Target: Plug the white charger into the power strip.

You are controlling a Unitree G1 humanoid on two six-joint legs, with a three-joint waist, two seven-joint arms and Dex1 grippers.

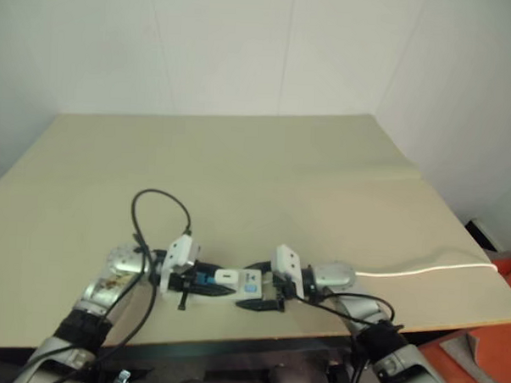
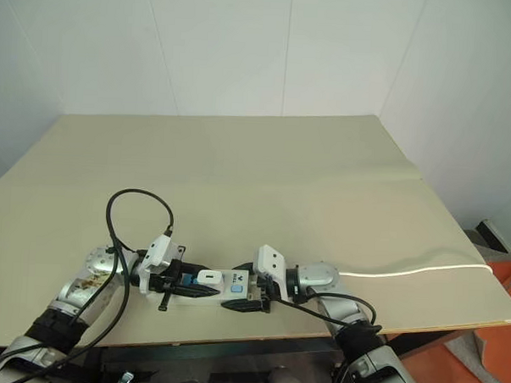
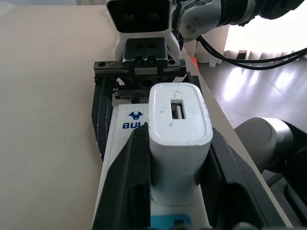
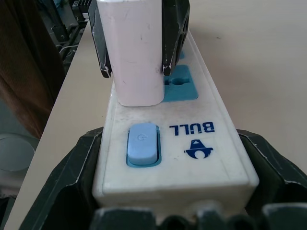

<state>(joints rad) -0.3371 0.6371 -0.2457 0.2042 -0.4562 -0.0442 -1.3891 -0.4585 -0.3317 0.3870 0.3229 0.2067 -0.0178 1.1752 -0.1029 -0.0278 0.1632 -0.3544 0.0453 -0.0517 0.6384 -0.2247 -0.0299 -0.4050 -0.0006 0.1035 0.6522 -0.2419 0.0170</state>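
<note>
White charger (image 3: 178,139) upright on power strip (image 4: 192,139) lying crosswise along table edge

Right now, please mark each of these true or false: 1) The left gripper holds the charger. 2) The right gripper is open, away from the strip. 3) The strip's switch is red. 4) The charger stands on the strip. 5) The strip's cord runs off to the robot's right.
1) True: the left gripper is shut on the charger.
2) False: the right gripper clamps the strip at its switch end.
3) False: the switch is light blue.
4) True.
5) True: the cord leads right.
</note>
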